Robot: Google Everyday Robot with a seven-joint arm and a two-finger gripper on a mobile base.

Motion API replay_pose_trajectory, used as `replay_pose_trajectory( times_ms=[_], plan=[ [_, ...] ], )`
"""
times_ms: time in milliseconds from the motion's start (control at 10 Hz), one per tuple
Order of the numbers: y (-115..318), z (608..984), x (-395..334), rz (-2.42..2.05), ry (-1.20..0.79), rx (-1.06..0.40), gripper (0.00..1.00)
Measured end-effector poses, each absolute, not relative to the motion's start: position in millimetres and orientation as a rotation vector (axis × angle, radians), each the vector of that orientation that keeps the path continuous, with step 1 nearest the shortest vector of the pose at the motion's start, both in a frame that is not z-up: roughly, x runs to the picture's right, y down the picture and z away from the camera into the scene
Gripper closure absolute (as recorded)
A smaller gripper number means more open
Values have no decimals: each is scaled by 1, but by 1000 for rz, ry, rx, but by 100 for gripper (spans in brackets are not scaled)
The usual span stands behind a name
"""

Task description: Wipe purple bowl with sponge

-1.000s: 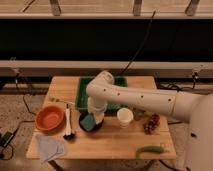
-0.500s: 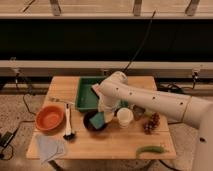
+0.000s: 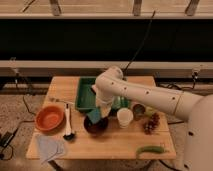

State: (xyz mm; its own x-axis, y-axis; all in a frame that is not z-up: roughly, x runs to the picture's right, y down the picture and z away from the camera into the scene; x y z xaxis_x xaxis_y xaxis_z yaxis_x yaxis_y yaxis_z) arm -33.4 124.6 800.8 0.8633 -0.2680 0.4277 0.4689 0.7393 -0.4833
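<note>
the gripper (image 3: 98, 114) clasped the sponge (image 3: 94, 116) and hung over the purple bowl (image 3: 96, 125), which sat just right of the orange bowl (image 3: 49, 118), apparently pressing down to wipe its inside.

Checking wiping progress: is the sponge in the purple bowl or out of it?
In: the teal sponge sits over the purple bowl's back rim, dipping inside, directly under the claw.

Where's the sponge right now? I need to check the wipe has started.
In the camera view the sponge is at the table's middle, under the end effector, over the purple bowl's rim, left of the white cup.
</note>
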Motion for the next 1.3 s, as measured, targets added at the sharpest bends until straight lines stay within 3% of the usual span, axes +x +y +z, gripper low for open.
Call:
replay_pose_trajectory(
  times_ms=[500,1000,1200,1300],
  plan=[
    [153,779,-63,-464,-402,-636,100],
    [182,786,-27,-449,-403,-678,100],
    [177,784,-23,-439,-401,-670,90],
    [171,779,-23,-436,-408,-654,78]
  ],
)
